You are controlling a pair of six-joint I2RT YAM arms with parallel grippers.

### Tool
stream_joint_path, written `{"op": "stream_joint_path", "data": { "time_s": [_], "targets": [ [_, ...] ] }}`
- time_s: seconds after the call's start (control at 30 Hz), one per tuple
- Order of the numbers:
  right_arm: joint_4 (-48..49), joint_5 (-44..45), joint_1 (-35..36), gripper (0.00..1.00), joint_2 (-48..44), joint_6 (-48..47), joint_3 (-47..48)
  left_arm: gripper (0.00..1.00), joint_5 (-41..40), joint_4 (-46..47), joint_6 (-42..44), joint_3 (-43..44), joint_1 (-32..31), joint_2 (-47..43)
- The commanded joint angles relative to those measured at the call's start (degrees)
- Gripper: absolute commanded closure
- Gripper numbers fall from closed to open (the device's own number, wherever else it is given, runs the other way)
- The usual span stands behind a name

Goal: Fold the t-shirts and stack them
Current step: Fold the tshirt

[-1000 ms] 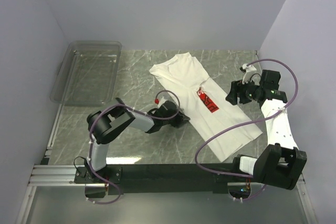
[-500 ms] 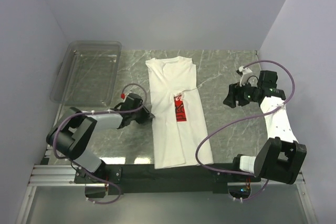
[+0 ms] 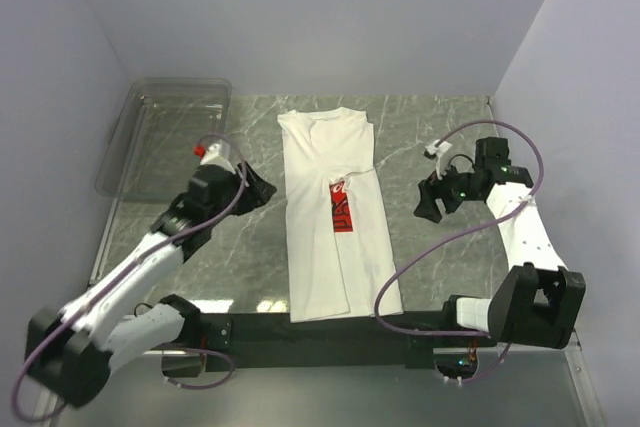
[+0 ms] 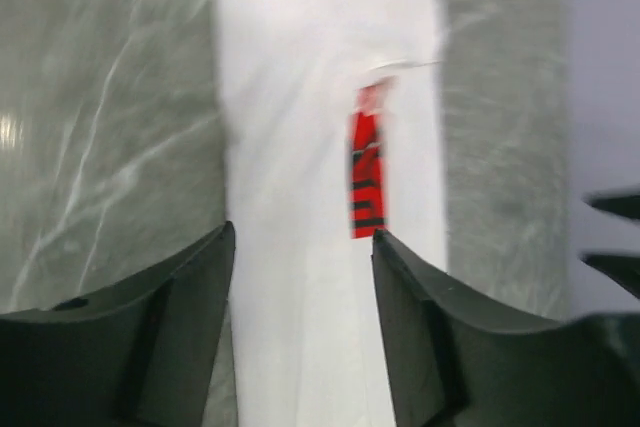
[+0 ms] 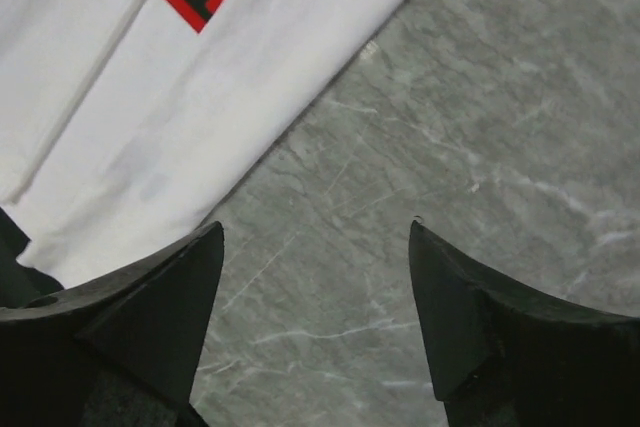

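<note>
One t-shirt (image 3: 335,247) folded narrow, long axis near-far, collar far; left and right jaws apart, empty.

The t-shirt (image 3: 340,257) lies down the middle of the bench (image 3: 250,257). Bare bench runs along both its sides. The left pincer (image 3: 266,188) hangs over one strip, the right pincer (image 3: 426,208) over the other. The clear bin (image 3: 165,137) fills the far left corner.
</note>
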Motion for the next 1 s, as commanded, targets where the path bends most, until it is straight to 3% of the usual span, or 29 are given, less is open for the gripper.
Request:
{"op": "stream_joint_path", "data": {
  "time_s": [0.0, 0.07, 0.1, 0.17, 0.23, 0.37, 0.43, 0.53, 0.63, 0.77, 0.9, 0.97],
  "targets": [
    [-1.15, -2.88, 3.87, 0.18, -3.33, -9.56, 1.77, 0.36, 2.55, 5.70, 16.36, 3.25, -1.47, -13.31],
    [0.34, -6.03, 4.92, 0.14, -6.32, -18.91, -0.94, 0.29, 9.21, 11.43, 27.27, 2.99, -2.35, -20.06],
    [-0.09, -9.45, 4.93, 0.13, -10.16, -25.07, -2.61, 0.03, 10.82, 14.31, 30.43, 3.16, -2.53, -21.58],
    [3.30, -15.44, 5.28, 0.12, -14.66, -33.98, -8.74, 0.01, 18.08, 14.70, 41.15, 4.47, -2.62, -24.13],
    [6.49, -17.04, 7.91, 0.11, -19.77, -34.70, -11.85, 0.01, 22.33, 12.42, 49.14, 5.88, -2.62, -24.41],
    [-18.30, -12.74, 15.64, 0.18, -18.29, -62.60, -10.02, 0.01, 29.19, -4.59, 58.66, 11.67, -4.54, -21.34],
    [-23.80, -9.42, 18.88, 0.20, -17.49, -67.21, -11.67, 0.01, 29.12, -9.37, 61.99, 11.43, -9.18, -21.42],
    [-22.60, -4.66, 22.93, 0.20, -19.95, -65.31, -16.75, 0.02, 24.56, -13.95, 63.69, 8.54, -17.08, -24.57],
    [-17.77, -0.44, 28.74, 0.21, -21.19, -56.45, -19.93, 0.02, 19.83, -14.84, 62.38, 5.64, -22.81, -27.74],
    [-9.44, 3.78, 38.48, 0.26, -18.47, -38.99, -21.26, 0.03, 14.10, -14.23, 61.58, 2.91, -25.82, -27.67],
    [-1.69, 10.88, 52.87, 0.29, -17.76, -28.58, -23.89, 0.01, 10.75, -14.31, 63.33, 2.20, -28.71, -23.45],
    [0.68, 12.31, 56.15, 0.30, -17.76, -25.50, -25.13, 0.01, 7.69, -15.01, 64.47, 2.02, -31.00, -22.04]
  ]
}}
